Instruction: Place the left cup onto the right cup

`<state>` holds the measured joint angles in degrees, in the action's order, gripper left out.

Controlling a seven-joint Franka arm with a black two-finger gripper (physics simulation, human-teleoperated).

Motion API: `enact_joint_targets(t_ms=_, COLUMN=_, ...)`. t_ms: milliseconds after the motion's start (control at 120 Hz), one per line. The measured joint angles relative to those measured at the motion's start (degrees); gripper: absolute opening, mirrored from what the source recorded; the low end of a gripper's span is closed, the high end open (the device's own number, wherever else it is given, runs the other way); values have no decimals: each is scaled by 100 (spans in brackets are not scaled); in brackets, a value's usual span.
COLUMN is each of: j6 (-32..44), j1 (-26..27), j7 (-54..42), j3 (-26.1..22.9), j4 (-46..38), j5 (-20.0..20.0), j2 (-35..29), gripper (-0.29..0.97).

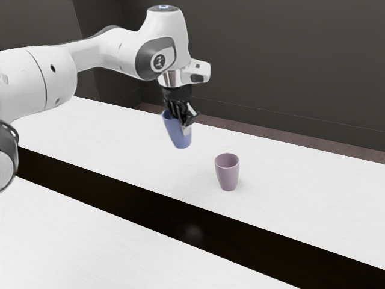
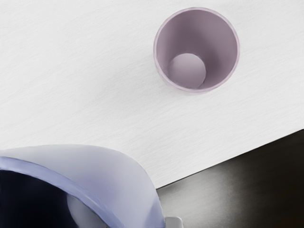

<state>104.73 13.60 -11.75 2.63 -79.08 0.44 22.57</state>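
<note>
Claw (image 1: pixel 184 122) is pinched on the rim of the blue cup (image 1: pixel 177 135), holding it clear above the tabletop (image 1: pixel 313 198) w/ a slight tilt. It hangs toward the exterior view's left of the purple cup (image 1: pixel 227 172), which stands upright, mouth open, well apart from it. Blue cup is prob. light, rigid & smooth-walled, so a rim pinch may let it swing or slip. Still, that hold suits nesting, as it leaves the base free to drop in, tho the purple cup looks light enough to tip if nudged off-centre.
</note>
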Motion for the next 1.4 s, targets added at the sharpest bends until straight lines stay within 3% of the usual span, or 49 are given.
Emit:
enact_joint_targets(t_ms=200, j6=-158, j1=183, j7=-13, j3=0, j4=323, j5=-9, j2=156, gripper=-10)
enact_joint_targets(t_ms=675, j6=-457, j1=275, j7=-41, j3=-78, j4=2029, j5=-15, j2=1417, gripper=-10)
enact_joint_targets(t_ms=958, j6=-439, j1=298, j7=-52, j3=-85, j4=2436, j5=-36, j2=1885, gripper=-10)
enact_joint_targets(t_ms=1400, j6=-284, j1=307, j7=-45, j3=-162, j4=2500, j5=-58, j2=2106, gripper=-10)
